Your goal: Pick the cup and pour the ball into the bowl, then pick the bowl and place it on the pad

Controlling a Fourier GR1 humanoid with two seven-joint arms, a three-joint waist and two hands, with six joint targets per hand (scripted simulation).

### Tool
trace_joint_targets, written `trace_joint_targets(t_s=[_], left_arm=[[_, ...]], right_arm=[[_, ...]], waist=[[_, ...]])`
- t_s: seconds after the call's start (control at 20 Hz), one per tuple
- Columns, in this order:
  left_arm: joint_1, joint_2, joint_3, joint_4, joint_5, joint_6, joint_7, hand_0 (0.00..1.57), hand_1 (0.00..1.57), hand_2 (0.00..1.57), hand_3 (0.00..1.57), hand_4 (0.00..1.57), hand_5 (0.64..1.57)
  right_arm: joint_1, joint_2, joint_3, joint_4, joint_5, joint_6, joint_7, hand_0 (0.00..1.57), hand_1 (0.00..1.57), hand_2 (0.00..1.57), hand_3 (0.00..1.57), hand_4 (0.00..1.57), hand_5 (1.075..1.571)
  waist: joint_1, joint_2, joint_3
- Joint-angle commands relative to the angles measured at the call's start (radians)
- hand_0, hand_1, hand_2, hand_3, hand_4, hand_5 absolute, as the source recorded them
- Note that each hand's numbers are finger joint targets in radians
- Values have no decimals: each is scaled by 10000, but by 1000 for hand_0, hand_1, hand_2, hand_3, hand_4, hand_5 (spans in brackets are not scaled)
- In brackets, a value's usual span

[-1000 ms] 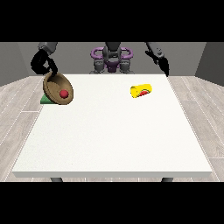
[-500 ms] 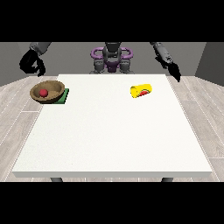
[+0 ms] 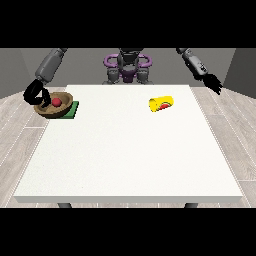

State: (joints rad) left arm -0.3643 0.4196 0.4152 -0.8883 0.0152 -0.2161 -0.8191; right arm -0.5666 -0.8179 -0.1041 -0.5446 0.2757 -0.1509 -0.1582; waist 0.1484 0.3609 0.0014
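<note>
Bowl (image 3: 54,105), one, round and wooden, sits on one flat green pad (image 3: 70,110) at the table's (image 3: 130,165) left edge, holding one red ball (image 3: 57,102). One yellow cup (image 3: 161,104) lies tipped near the far right corner. The hand at the view's left (image 3: 36,93) curls beside the bowl's rim; whether it grips is unclear. The hand at the view's right (image 3: 214,83) hangs off the table with fingers relaxed, holding nothing.

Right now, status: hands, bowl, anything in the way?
Hand at view's left curled at the bowl's rim. Hand at view's right off the table, holding nothing. Bowl on green pad, red ball inside. Yellow cup on its side, apart. Nothing blocking.
</note>
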Motion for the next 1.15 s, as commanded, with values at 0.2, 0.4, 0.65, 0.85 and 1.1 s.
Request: trace_joint_targets(t_s=[0.2, 0.4, 0.65, 0.85, 1.1], left_arm=[[536, 554, 461, -692, 665, -602, 270, 0, 0, 0, 0, 866, 1163], [386, 778, 601, -625, 838, -729, 289, 0, 0, 0, 0, 863, 1179], [1283, 583, 547, -2114, 1130, -667, 1095, 0, 0, 0, 0, 857, 1168], [1359, 500, 514, -1945, 1234, -863, 862, 0, 0, 0, 0, 883, 1213], [1278, 560, 333, -564, 818, -790, 1037, 0, 0, 0, 0, 883, 1213]], right_arm=[[-401, 539, -1555, 1367, -1523, 696, -441, 1571, 1571, 1571, 1265, 738, 1387], [-1102, 215, -2604, 1673, -2538, 1058, 459, 1264, 1264, 1263, 911, 200, 1389], [-1196, -434, -3101, 2331, -2805, 1307, 268, 0, 0, 575, 0, 0, 1246], [-1342, -732, -3256, 2241, -2959, 1539, 302, 0, 0, 483, 31, 0, 1297], [-1754, 262, -3093, 1376, -3387, 2809, 440, 0, 0, 102, 369, 501, 1371]], waist=[[-82, 274, 16], [-190, 414, 6], [-156, 21, 22], [-199, 245, 4], [-399, -1476, -31]])
